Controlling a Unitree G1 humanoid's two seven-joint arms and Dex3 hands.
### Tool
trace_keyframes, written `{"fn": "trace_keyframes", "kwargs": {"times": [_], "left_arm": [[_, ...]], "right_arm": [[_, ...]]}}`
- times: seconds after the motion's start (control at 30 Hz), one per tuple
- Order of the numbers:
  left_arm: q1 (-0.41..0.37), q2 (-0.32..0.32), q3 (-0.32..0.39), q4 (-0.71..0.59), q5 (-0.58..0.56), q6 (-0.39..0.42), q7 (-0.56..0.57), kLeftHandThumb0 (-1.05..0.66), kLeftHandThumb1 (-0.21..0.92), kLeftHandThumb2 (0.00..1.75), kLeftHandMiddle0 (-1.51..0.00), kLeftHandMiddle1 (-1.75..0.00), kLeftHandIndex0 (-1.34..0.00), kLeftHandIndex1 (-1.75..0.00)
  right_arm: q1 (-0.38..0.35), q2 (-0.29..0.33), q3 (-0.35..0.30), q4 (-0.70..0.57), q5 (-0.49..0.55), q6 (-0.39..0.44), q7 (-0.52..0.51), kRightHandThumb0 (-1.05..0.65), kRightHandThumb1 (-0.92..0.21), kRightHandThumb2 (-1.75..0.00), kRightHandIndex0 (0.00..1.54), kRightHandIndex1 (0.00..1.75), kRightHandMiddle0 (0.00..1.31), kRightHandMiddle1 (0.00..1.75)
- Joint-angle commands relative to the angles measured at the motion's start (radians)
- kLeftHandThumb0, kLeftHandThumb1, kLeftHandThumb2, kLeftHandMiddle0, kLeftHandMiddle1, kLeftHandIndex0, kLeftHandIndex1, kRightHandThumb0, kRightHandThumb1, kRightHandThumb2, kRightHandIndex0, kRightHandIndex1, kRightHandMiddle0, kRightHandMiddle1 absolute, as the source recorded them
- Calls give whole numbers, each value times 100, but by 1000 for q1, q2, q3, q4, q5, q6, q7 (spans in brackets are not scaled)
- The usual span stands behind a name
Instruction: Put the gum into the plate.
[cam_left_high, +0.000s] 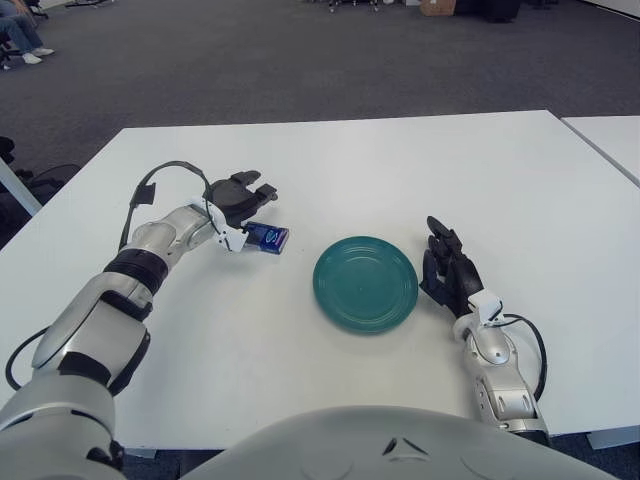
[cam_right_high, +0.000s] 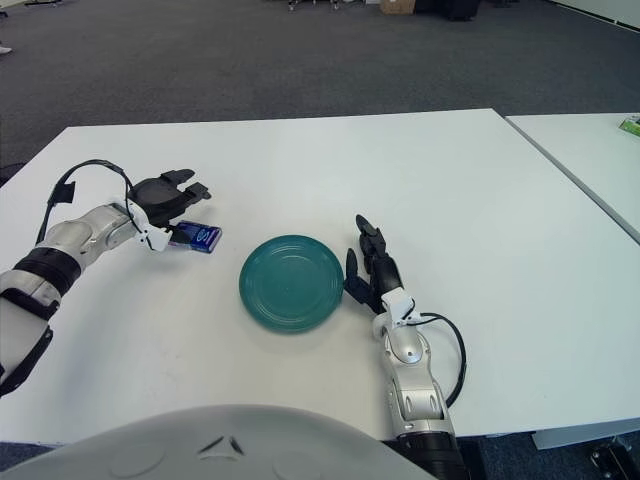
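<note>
The gum (cam_left_high: 267, 237) is a small blue pack lying on the white table (cam_left_high: 330, 160), just left of the green plate (cam_left_high: 365, 283). My left hand (cam_left_high: 243, 200) is right over the pack's far-left end. Its dark fingers (cam_left_high: 250, 187) are spread above the pack and not closed around it. I cannot tell whether the palm touches the pack. The plate holds nothing. My right hand (cam_left_high: 450, 265) shows just to the right of the plate's rim with its fingers relaxed and holding nothing.
A second white table (cam_left_high: 610, 140) stands close on the right with a narrow gap between. Grey carpet lies beyond the table's far edge. A black cable loops off my left wrist (cam_left_high: 150, 185).
</note>
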Motion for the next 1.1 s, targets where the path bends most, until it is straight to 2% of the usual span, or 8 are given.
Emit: {"fn": "trace_keyframes", "kwargs": {"times": [0.0, 0.27, 0.67, 0.87, 1.07], "left_arm": [[-3, -11, -13, 40, -35, -16, -45, -105, 92, 24, -12, -1, 0, -87], [-13, -33, -9, 87, -134, -51, -180, -103, 92, 18, -11, 0, 0, -81], [-44, -64, -41, 157, -191, -64, -364, -103, 92, 16, -14, -1, 0, -88], [-26, -152, -31, 220, -281, -33, -521, -97, 90, 12, -17, -2, 0, -90], [-30, -173, -27, 238, -347, -15, -622, -94, 90, 10, -18, -2, 0, -90]], "right_arm": [[45, -6, -8, 43, -4, 61, -2, -80, -92, -93, 5, 0, 0, 24], [37, -7, -19, 62, 3, 57, -1, -80, -92, -93, 5, 0, 0, 23], [29, -7, -24, 86, 0, 34, 0, -79, -92, -93, 6, 0, 0, 23], [33, -11, -29, 80, -5, 24, -3, -79, -92, -93, 6, 0, 0, 23], [35, -12, -34, 75, -5, 30, -4, -80, -92, -94, 6, 0, 0, 23]]}}
